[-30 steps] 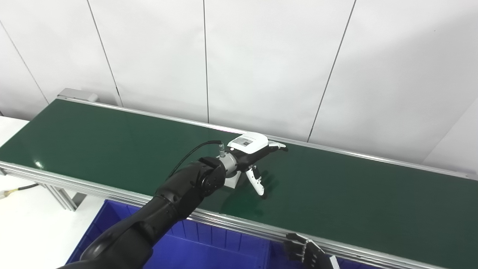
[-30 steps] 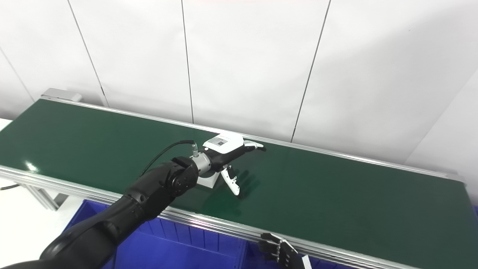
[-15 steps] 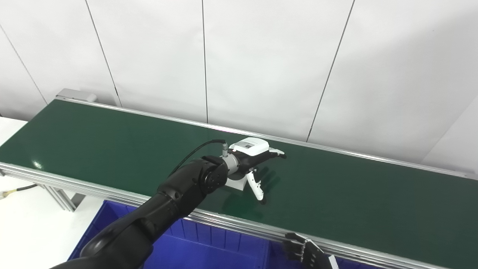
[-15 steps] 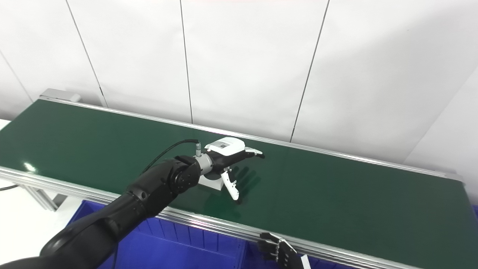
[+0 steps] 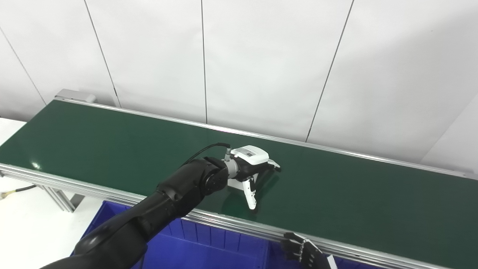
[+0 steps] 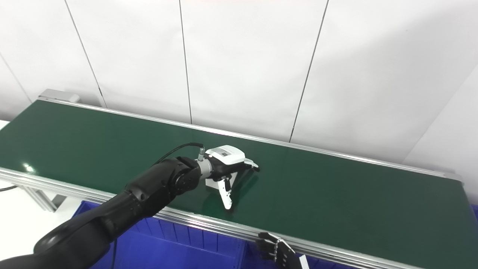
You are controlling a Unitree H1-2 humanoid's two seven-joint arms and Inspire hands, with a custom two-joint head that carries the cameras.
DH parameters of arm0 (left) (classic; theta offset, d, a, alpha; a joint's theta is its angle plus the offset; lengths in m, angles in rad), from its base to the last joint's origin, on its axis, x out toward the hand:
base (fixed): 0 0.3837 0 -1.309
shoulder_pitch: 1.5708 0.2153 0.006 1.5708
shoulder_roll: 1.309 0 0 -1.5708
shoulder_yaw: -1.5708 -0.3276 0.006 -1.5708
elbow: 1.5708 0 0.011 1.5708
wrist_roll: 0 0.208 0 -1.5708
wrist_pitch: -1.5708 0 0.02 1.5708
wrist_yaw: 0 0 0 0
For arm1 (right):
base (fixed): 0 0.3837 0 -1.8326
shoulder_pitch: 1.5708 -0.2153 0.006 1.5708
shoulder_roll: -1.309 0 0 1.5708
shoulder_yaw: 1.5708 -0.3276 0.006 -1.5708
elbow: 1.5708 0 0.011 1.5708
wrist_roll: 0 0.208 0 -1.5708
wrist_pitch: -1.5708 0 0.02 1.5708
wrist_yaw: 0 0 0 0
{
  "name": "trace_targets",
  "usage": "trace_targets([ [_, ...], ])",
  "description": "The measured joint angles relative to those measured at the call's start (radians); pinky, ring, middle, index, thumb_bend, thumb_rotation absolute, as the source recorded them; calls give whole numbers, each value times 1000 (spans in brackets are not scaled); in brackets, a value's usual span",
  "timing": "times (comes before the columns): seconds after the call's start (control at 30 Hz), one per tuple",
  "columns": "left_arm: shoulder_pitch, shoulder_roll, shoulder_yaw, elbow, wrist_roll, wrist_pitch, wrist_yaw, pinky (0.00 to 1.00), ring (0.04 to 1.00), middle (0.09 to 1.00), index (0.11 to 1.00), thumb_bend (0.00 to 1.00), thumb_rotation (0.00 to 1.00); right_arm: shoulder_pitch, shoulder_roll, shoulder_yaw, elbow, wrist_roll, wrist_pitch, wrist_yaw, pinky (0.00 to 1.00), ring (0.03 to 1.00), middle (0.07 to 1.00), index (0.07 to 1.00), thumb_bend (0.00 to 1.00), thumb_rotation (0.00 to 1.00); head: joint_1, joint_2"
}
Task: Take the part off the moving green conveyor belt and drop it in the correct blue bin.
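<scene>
My left hand point(image 5: 251, 167) is spread over the white part point(image 5: 234, 183) at mid-frame on the belt point(image 5: 354, 194), not yet gripping, so I judge I should close squarely before lifting toward the bin point(image 5: 209, 250); right hand point(image 5: 303, 252) waits curled, empty.

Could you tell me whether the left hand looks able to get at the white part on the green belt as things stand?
Probably yes. The left hand is already low over the conveyor belt, right above the white part, fingers apart, nothing between them. No grasp shows yet.
</scene>
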Motion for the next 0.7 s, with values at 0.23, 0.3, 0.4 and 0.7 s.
trace_targets([
  [0.23, -19, -2, -14, 71, 31, 3, 78, 855, 914, 923, 901, 1000, 165, 6, 0, 0, -6, 1, 0, -1, 656, 715, 757, 736, 892, 90, -9, 2],
  [0.3, -19, -10, -23, 76, 35, 5, 125, 831, 888, 901, 883, 986, 92, 12, 0, 0, -7, 1, 0, -2, 658, 717, 759, 737, 892, 97, -11, 3],
  [0.4, -21, -36, -30, 92, 46, 11, 189, 792, 843, 870, 853, 956, 30, 14, 0, 0, -8, 1, 0, -3, 659, 718, 760, 738, 893, 104, -11, 5],
  [0.7, -21, -45, -43, 98, 56, 24, 237, 453, 562, 612, 527, 540, 26, 20, 0, -2, -11, 3, 0, -3, 666, 722, 764, 742, 891, 117, -11, 8],
])
